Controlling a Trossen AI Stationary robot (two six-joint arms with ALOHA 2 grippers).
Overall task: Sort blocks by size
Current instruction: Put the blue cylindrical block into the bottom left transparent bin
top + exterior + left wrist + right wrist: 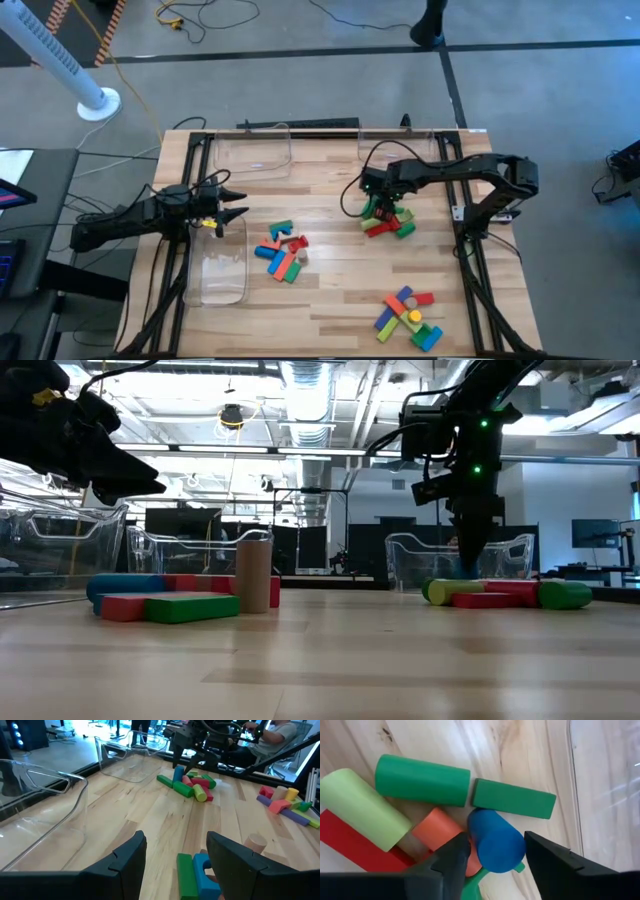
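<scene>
The right gripper point(375, 200) reaches down into the block pile at about two o'clock on the counter point(330, 300), its fingers straddling a stubby blue cylinder point(496, 841) with gaps showing on both sides, so it is not clamped yet; the straddle suggests this block is the chosen pick. Largest first: three clear plastic bins wait as destinations, one at nine o'clock point(218, 270) and two along the twelve o'clock edge point(250, 150). The blocks lie in three heaps, at two o'clock, centre point(282, 250) and five o'clock point(408, 315). Around the blue cylinder lie a dark green cylinder point(422, 780), a pale green cylinder point(362, 807) and a green bar point(514, 798). The left gripper point(228, 205) hovers spread and empty over the nine o'clock bin.
</scene>
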